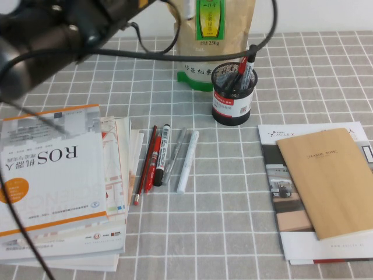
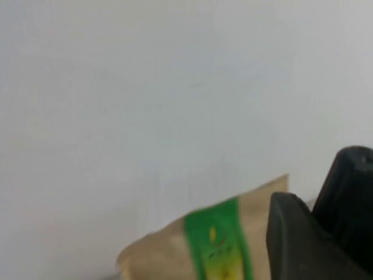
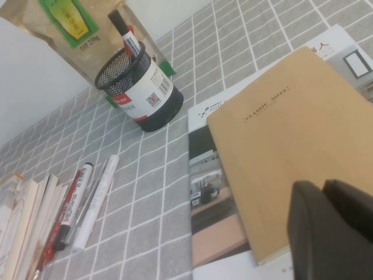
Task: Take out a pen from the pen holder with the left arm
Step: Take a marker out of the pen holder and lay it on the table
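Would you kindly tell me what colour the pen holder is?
The pen holder is black mesh with a white label; best in the right wrist view.

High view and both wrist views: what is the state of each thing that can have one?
Pen holder: upright, pens inside.
Loose pens: lying flat beside the books.
Notebook: closed, on a brochure.
Bag: standing behind the pen holder.
Left end effector: raised, facing the bag.
Right end effector: shut, empty, short of the notebook.
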Action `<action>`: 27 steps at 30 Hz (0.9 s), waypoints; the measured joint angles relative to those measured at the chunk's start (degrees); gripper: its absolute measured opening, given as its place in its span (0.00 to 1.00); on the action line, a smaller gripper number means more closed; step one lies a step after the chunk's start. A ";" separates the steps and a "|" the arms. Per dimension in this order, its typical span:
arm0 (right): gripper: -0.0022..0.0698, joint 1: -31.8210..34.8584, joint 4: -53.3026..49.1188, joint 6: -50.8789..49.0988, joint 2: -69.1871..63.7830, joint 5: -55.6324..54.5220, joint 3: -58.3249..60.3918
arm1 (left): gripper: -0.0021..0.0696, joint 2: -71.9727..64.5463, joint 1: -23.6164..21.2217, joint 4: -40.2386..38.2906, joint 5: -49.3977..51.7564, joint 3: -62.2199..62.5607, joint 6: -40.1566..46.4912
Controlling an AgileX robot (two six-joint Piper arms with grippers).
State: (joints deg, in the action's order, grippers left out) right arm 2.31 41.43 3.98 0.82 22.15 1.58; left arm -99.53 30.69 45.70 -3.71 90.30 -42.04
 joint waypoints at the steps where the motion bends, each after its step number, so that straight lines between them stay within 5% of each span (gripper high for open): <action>1: 0.01 0.00 0.00 0.00 0.00 0.00 0.00 | 0.20 1.14 0.00 -6.31 2.45 -1.17 7.21; 8: 0.01 0.00 0.00 0.00 0.00 0.00 0.00 | 0.20 2.59 0.00 -63.47 27.02 -5.60 68.02; 11: 0.01 0.00 0.00 0.00 0.00 0.00 0.00 | 0.20 2.36 -0.27 -76.98 33.61 -7.32 78.46; 15: 0.01 0.00 0.00 0.00 0.00 0.00 0.00 | 0.20 1.71 -1.83 -77.71 36.47 -8.20 76.05; 27: 0.01 0.00 0.00 0.00 0.00 0.00 0.00 | 0.20 -8.33 -2.96 -56.24 39.34 -8.19 44.72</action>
State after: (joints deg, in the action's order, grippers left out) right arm 2.31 41.43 3.98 0.82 22.15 1.58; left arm -107.86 27.74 -10.53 35.63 82.11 2.69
